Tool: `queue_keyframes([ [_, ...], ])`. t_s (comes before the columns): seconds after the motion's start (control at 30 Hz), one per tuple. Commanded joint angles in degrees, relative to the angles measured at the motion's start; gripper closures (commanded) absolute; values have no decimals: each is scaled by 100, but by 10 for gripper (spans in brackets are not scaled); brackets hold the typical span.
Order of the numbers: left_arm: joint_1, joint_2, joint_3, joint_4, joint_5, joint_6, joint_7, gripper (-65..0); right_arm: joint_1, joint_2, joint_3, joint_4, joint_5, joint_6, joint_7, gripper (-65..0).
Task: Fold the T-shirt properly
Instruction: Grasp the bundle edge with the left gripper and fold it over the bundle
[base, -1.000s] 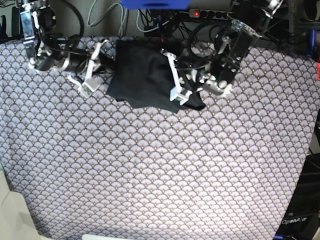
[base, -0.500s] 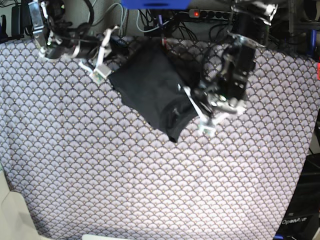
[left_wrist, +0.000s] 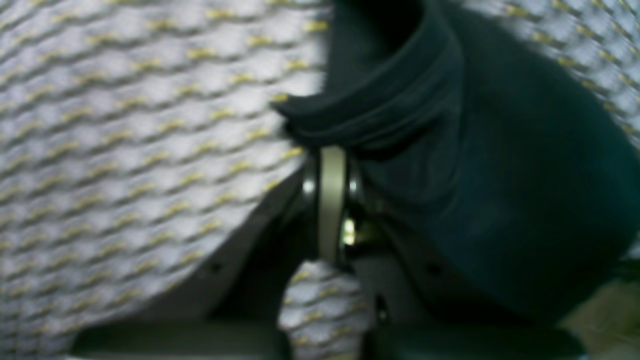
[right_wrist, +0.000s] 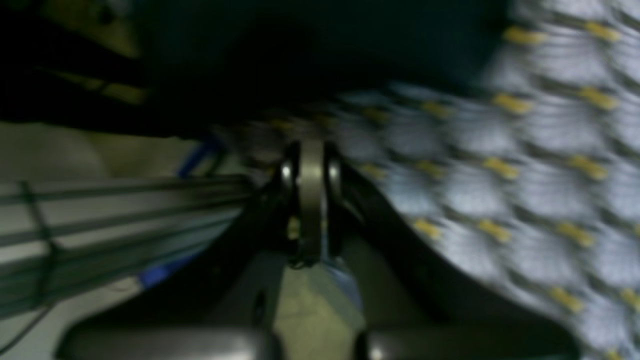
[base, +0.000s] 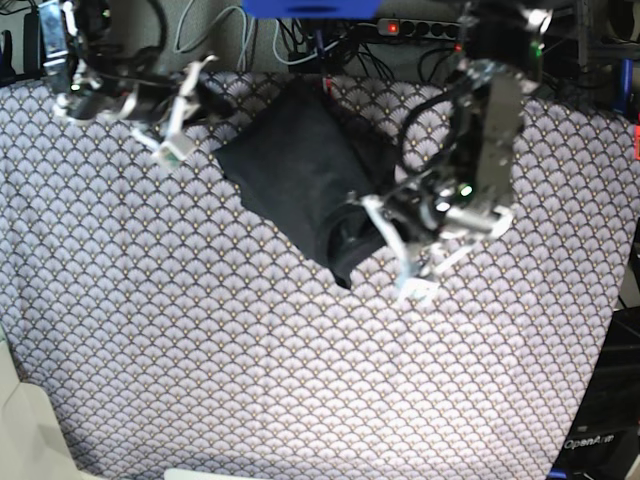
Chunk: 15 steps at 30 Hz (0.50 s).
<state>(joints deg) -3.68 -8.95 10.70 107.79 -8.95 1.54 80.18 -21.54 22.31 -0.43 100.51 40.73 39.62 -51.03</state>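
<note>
Left gripper (base: 412, 268): fingers pressed together, T-shirt (base: 300, 175) just beside them.
Right gripper (base: 175, 135): fingers closed, empty, cloth nearby.

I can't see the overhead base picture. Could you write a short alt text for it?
A black T-shirt, bunched into a rough diamond, lies near the far edge of a table covered in a grey scallop-print tablecloth. The left hand is at the shirt's lower corner; the right hand hangs beside its other end, both shut.

scallop-print tablecloth (base: 300, 380), power strip (base: 420, 28), cables (base: 200, 30)
</note>
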Motion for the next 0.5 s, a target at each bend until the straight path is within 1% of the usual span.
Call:
queue_keyframes([
  [0.0,91,-68,7,162,-41,-9,-18,0,13,77,188,90,98,38,113,0],
  [0.1,531,-340,-169,232,-41,-27,-18,0,101,165,557,90,98,38,113,0],
  [0.17,830,-402,-362,232,-68,-44,-18,0,321,200,601,55,90,38,105,0],
  [0.23,1023,-402,-424,223,-76,-53,-18,0,462,332,601,46,90,38,105,0],
  [0.33,1217,-358,-406,206,-76,-53,-18,0,708,376,601,46,90,38,61,0],
  [0.47,1261,-129,-406,-128,-68,-53,-18,0,1068,438,583,-156,90,38,52,0],
])
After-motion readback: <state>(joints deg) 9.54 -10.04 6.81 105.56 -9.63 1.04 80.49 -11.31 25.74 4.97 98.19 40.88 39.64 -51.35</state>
